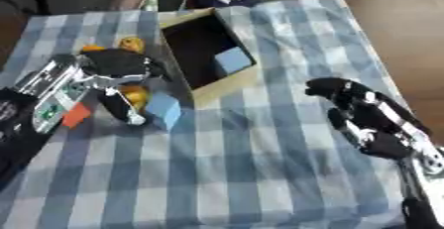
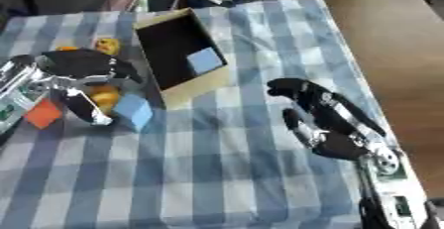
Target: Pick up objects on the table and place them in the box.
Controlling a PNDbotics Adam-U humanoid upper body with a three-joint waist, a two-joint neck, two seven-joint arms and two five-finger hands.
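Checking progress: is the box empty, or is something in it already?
Not empty. The open box already holds one light blue block, lying against its dark inner floor.

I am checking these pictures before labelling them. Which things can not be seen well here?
- Yellow object: partly behind the left hand; shape blurred.
- Box: its dark inside shows only one blue block.
- Right hand: its arm is cut by the lower edge.
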